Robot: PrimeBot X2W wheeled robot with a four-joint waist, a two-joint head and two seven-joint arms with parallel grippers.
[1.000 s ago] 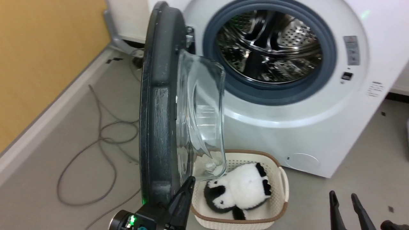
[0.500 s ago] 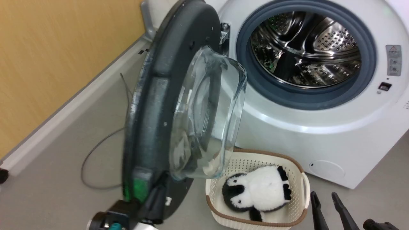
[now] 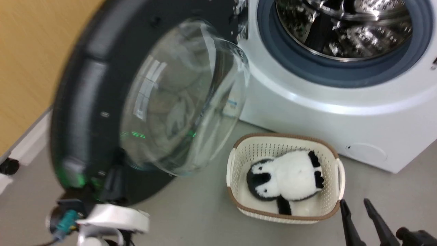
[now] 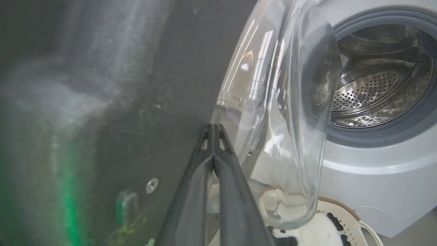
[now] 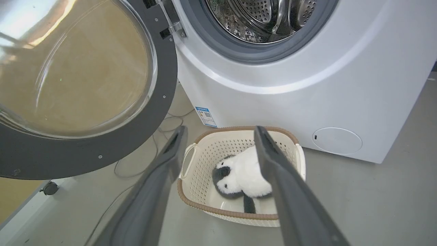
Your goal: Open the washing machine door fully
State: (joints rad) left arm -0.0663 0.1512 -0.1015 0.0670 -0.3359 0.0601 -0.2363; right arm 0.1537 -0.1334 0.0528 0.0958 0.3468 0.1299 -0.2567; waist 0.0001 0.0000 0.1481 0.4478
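The washing machine door (image 3: 78, 112), a big black ring with a bulging glass bowl (image 3: 181, 102), stands swung far out to the left of the white washing machine (image 3: 307, 112), whose steel drum (image 3: 344, 30) lies exposed. My left gripper (image 3: 114, 179) is shut with nothing in it. Its joined tips (image 4: 213, 128) press on the door's inner face (image 4: 119, 85) beside the glass. Low at the right, my right gripper (image 3: 354, 202) hangs open and empty, its fingers framing the basket in the right wrist view (image 5: 220, 129).
A cream basket (image 3: 239, 201) holding a black-and-white plush toy (image 3: 286, 177) sits on the grey floor before the machine. A yellow wall (image 3: 27, 51) with a white skirting runs behind the door. A cable (image 5: 167, 119) lies on the floor near the machine's corner.
The door has swung wider, from edge-on to showing its inner face, with my shut left gripper following at its lower part. The camera has shifted too. The right gripper stays open.
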